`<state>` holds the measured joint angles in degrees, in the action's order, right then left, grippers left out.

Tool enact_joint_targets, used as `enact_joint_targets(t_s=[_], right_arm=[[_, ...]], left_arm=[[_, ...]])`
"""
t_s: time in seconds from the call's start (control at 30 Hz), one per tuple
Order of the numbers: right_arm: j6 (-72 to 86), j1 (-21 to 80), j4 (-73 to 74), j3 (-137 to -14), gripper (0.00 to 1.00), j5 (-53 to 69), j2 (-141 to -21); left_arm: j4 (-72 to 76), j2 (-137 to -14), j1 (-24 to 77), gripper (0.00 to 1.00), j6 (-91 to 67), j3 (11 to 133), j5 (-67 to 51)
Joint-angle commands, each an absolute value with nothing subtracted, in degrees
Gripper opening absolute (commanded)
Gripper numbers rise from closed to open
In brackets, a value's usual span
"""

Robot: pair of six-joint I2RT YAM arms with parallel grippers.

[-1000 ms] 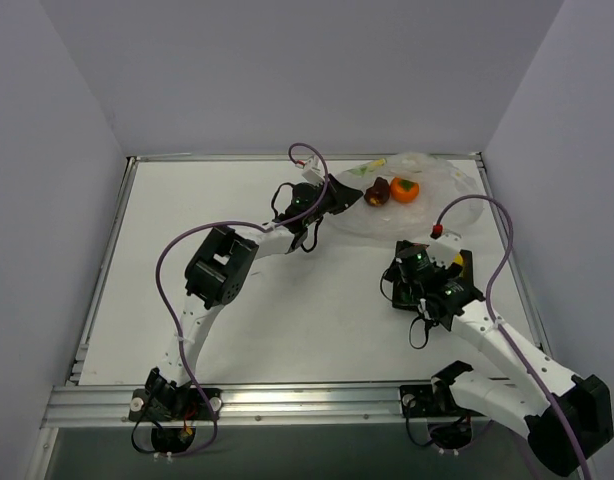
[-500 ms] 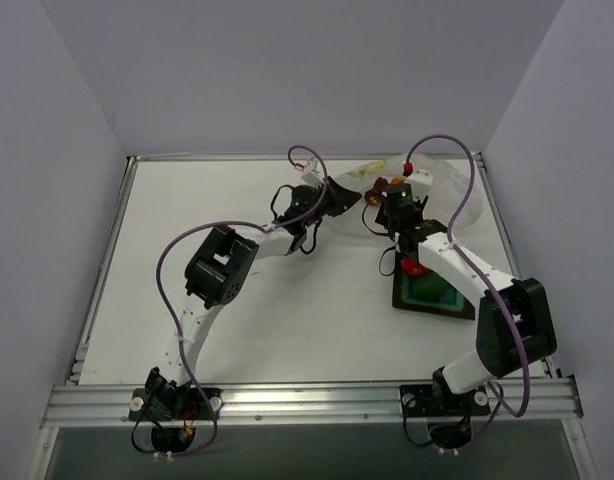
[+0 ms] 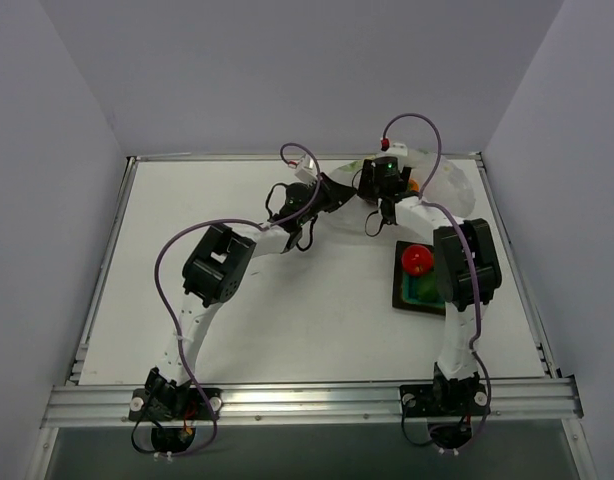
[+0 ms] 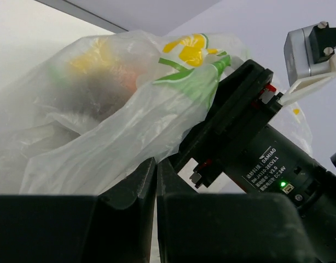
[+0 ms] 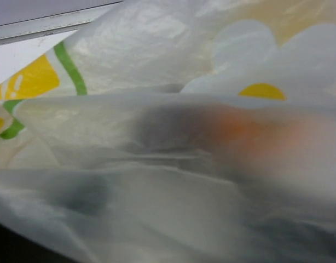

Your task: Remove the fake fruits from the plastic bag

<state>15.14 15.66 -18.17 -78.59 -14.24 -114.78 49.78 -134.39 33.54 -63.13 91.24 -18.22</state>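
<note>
The plastic bag (image 4: 102, 126) is being pinched in the closed left gripper (image 4: 156, 181). The fake fruits (image 5: 239, 129) are lying directly ahead of the nearer right gripper (image 3: 379, 190), behind the bag's film; its opening cannot be told.

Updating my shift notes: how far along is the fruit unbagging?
Done: a red fruit and a green fruit sit in the tray. In hand: the left gripper pinches the plastic bag while the right gripper hovers at it. Left: an orange fruit and a dark fruit show through the film.
</note>
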Motion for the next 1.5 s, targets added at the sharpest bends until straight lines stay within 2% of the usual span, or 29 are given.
enact_joint_targets(t_s=[0.0, 0.1, 0.27, 0.33, 0.47, 0.53, 0.57, 0.63, 0.67, 0.7, 1.0, 1.2, 1.33, 1.47], right_arm=[[12.8, 14.8, -18.2, -84.2, 0.71, -13.0, -117.6], [12.2, 14.5, -17.2, -86.7, 0.76, -13.3, -120.1], [11.3, 14.2, -15.1, -91.8, 0.79, -11.6, -125.7], [11.4, 14.1, -15.2, -93.2, 0.75, -11.3, -126.9], [12.7, 14.0, -17.6, -93.5, 0.61, -8.7, -127.8], [13.4, 14.1, -18.0, -93.2, 0.61, -7.1, -127.6], [13.5, 14.0, -18.3, -92.6, 0.58, -6.8, -126.9], [14.1, 14.0, -20.3, -90.6, 0.44, -6.3, -125.5], [14.8, 14.1, -20.9, -88.4, 0.35, -6.9, -123.4], [15.1, 14.0, -21.5, -87.1, 0.33, -7.0, -122.2], [18.5, 14.2, -25.5, -75.4, 0.32, -4.9, -105.7], [20.9, 14.3, -20.7, -68.6, 0.33, -3.5, -95.5], [22.4, 14.3, -14.8, -60.3, 0.33, -6.7, -84.1], [27.0, 14.3, -3.6, -50.7, 0.33, -15.5, -65.4]], left_arm=[[53.8, -133.7, 32.9, 0.02, -63.9, 93.1, -19.1], [53.9, -133.7, 32.7, 0.02, -63.9, 93.0, -19.2], [54.0, -133.8, 32.6, 0.02, -63.9, 92.9, -19.2], [54.0, -133.9, 32.5, 0.02, -63.8, 92.9, -19.2], [53.7, -134.1, 32.4, 0.02, -63.7, 92.9, -19.2], [53.6, -134.4, 32.3, 0.02, -63.7, 93.0, -19.1], [53.6, -134.6, 32.2, 0.02, -63.8, 93.1, -19.2], [53.7, -134.8, 32.0, 0.02, -64.1, 93.1, -19.1], [53.7, -135.0, 32.0, 0.02, -64.1, 93.1, -19.0], [53.7, -135.0, 31.9, 0.02, -64.1, 93.1, -19.0], [53.4, -135.4, 31.9, 0.02, -64.1, 93.2, -18.8], [53.5, -135.2, 32.0, 0.02, -64.7, 93.1, -18.8], [53.9, -134.9, 32.2, 0.02, -65.0, 93.3, -18.9], [53.9, -134.8, 32.4, 0.02, -65.0, 93.3, -18.8]])
